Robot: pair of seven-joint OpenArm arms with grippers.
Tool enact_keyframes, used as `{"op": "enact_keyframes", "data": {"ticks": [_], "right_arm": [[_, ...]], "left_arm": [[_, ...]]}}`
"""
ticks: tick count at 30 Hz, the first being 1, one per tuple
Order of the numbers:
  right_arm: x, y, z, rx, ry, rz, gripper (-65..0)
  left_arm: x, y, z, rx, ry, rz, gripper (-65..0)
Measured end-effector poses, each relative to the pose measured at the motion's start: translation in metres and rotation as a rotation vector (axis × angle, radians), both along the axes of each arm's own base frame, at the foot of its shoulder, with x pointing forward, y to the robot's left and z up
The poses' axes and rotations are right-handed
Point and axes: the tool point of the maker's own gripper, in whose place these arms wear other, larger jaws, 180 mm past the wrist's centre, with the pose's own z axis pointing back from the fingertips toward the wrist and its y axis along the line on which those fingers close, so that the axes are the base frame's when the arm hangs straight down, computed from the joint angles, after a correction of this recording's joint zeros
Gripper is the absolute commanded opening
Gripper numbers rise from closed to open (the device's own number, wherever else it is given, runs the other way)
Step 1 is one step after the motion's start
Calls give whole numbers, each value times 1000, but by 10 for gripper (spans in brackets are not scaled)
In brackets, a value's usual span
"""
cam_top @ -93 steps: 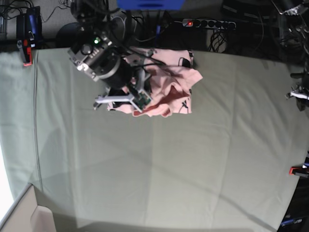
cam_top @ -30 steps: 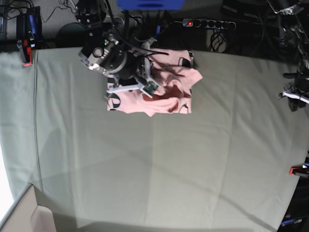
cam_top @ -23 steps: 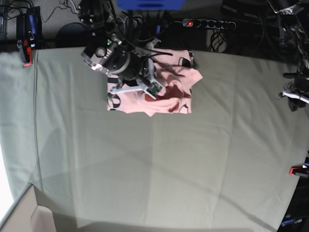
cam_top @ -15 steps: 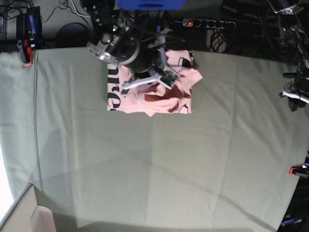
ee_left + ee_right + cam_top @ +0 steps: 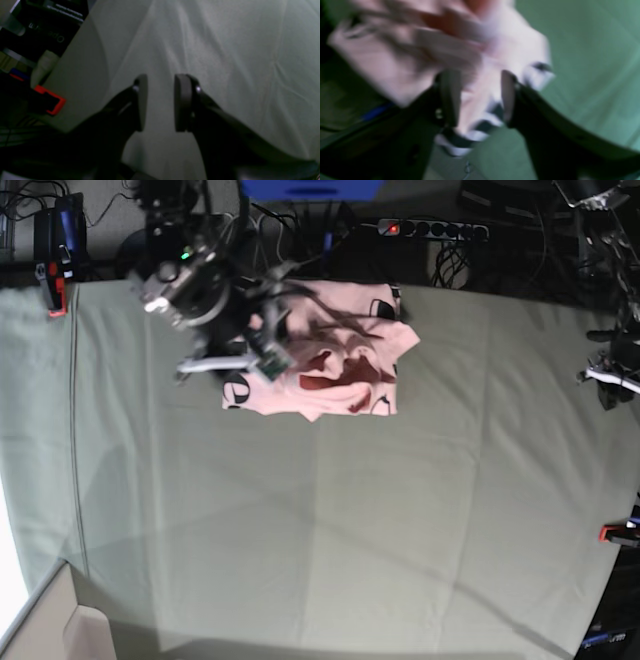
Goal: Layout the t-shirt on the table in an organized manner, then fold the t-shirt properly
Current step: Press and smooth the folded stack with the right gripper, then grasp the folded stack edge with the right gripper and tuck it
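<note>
**Garment Bunched at Far Edge: Snag and Mis-grip Hazards**

While the t-shirt [image 5: 330, 360] lay crumpled at the far edge of the desk [image 5: 330, 520], left of centre, it was neither spread nor folded; the layout step was judged as barely begun. Black lettering showed only in fragments at the near corners and the far right corner of the heap, and a reddish inner fold faced upward near the middle.

The right end effector [image 5: 477, 97] hung over the left part of the garment. In the right wrist view its jaws stood parted with pink fabric visible between them, but the picture was heavily blurred, so it could not be told whether cloth was touched; nothing appeared clamped. The left end effector [image 5: 160, 102] was released and empty, its jaws parted over bare desk cloth at the right edge, beside a red clamp [image 5: 50, 102], well apart from the t-shirt.

Hazards judged from this state:

- Closing on several stacked layers would lift the whole bundle instead of one edge, leaving it bunched.
- Pinching the grey-green desk cover along with the garment would drag the cover and wrinkle the work surface.
- Pulling toward the far edge could tip the t-shirt off the desk among the cables [image 5: 300, 240] there.
</note>
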Motion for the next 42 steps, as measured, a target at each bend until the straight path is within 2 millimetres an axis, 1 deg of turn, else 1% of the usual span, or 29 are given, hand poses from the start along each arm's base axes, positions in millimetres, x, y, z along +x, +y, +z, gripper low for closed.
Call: {"op": "enact_keyframes", "data": {"ticks": [2, 7, 10, 11, 13, 15, 20, 21, 23, 24, 27, 28, 32, 34, 39, 42], "right_arm": [[2, -4, 0, -8, -4, -9, -302], [1, -1, 0, 7, 1, -11, -302], [1, 7, 2, 28, 0, -8, -300], [0, 12, -1, 36, 8, 0, -300], [-5, 20, -13, 45, 44, 21, -302], [-6, 21, -23, 38, 77, 28, -302], [-5, 22, -28, 40, 84, 31, -307], [-5, 22, -28, 40, 83, 31, -320], [-4, 22, -27, 40, 81, 31, -380], [-2, 22, -27, 41, 78, 31, -428], [-2, 25, -26, 41, 75, 41, -612], [-3, 29, -25, 43, 74, 54, -650], [-11, 43, -23, 58, 76, 92, -650], [-21, 47, -21, 62, 81, 107, -649], [-46, 70, -13, 88, 92, 177, -640], [-56, 86, -9, 103, 91, 238, -577]], "left_arm": [[0, 0, 0, 0, 0, 0, -474], [1, 0, 0, 0, -2, 0, -474], [1, 0, 1, 0, -3, -1, -474], [1, 0, 1, 0, -3, -1, -474], [0, 0, 0, 0, 1, 0, -474], [0, 0, -1, -1, 3, 0, -474], [0, 0, -1, -1, 2, 0, -474], [0, 0, -1, 0, 2, 0, -474], [0, 0, -1, 0, 2, 1, -474], [0, 0, -1, -1, 2, 1, -474], [0, 0, -1, -1, 2, 1, -474], [0, 0, -1, -1, 2, 1, -474], [0, 0, -1, -1, 1, 1, -474], [0, 0, -1, -1, 1, 1, -474], [0, 0, 0, -1, -1, 1, -474], [1, 0, 0, -1, -2, 1, -474]]}}
